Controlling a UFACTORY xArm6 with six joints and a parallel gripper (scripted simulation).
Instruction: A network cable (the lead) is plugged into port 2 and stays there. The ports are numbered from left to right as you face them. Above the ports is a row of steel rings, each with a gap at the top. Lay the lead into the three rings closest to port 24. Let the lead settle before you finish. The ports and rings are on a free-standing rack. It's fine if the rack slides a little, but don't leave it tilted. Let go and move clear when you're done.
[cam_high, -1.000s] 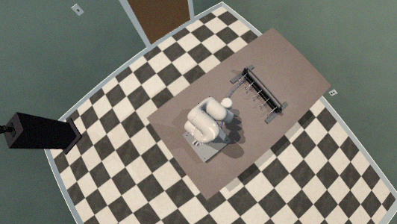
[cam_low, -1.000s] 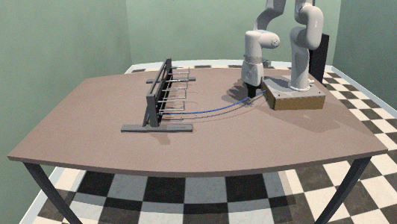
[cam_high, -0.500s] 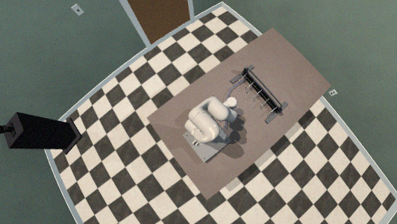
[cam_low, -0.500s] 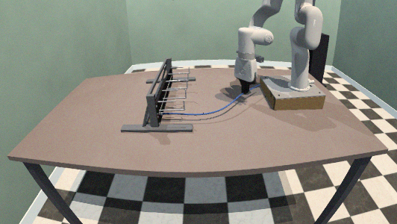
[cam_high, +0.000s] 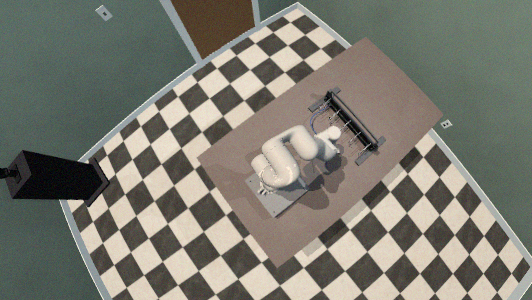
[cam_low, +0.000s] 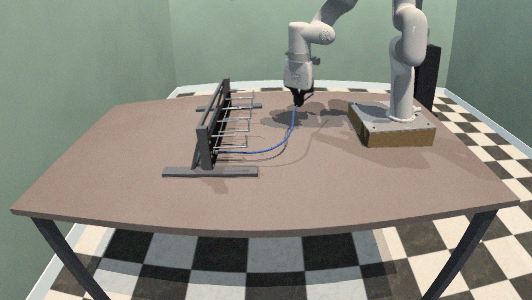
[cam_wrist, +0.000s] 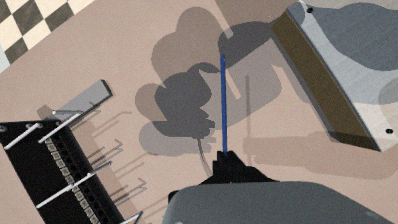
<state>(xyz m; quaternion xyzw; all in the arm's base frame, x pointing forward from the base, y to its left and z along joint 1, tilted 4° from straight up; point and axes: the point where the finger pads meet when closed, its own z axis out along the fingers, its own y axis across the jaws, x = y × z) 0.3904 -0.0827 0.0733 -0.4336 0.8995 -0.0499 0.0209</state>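
We hold the blue cable (cam_low: 292, 125) (cam_wrist: 224, 105) clenched in the end effector (cam_low: 298, 104) (cam_wrist: 224, 161), above the tabletop (cam_high: 240, 165) (cam_low: 150, 200) (cam_wrist: 120, 65), between the rack (cam_high: 353, 121) (cam_low: 204, 145) (cam_wrist: 25, 172) and the arm's base (cam_high: 276, 209) (cam_low: 400, 138) (cam_wrist: 320, 80).

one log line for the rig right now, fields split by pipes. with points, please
tool (cam_low: 298, 104) (cam_wrist: 224, 161): shut on blue lead (cam_low: 293, 125) (cam_wrist: 224, 107) | lead: free end past tool | rack (cam_low: 204, 145) (cam_wrist: 31, 172): upright | rings: lead not laid in
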